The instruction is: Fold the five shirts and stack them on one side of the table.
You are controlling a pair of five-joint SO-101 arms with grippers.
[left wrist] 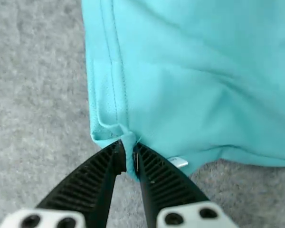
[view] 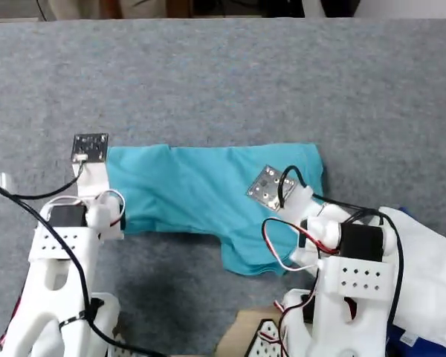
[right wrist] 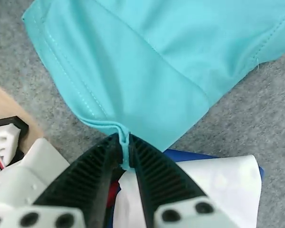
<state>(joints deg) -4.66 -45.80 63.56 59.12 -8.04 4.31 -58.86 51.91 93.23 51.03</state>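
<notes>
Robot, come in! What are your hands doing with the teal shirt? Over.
Left hand shut on shirt edge. Right hand shut on another edge. White cloth lies by the right arm.

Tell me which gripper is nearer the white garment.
Right. The right gripper pinches the teal shirt just beside the white garment; the left gripper pinches the teal shirt's opposite end.

shirt point(view: 201, 193): plain turquoise | table point(view: 208, 74): flecked grey | other shirt point(view: 431, 275): white | cloth point(right wrist: 194, 155): blue | arms point(view: 59, 245): white
</notes>
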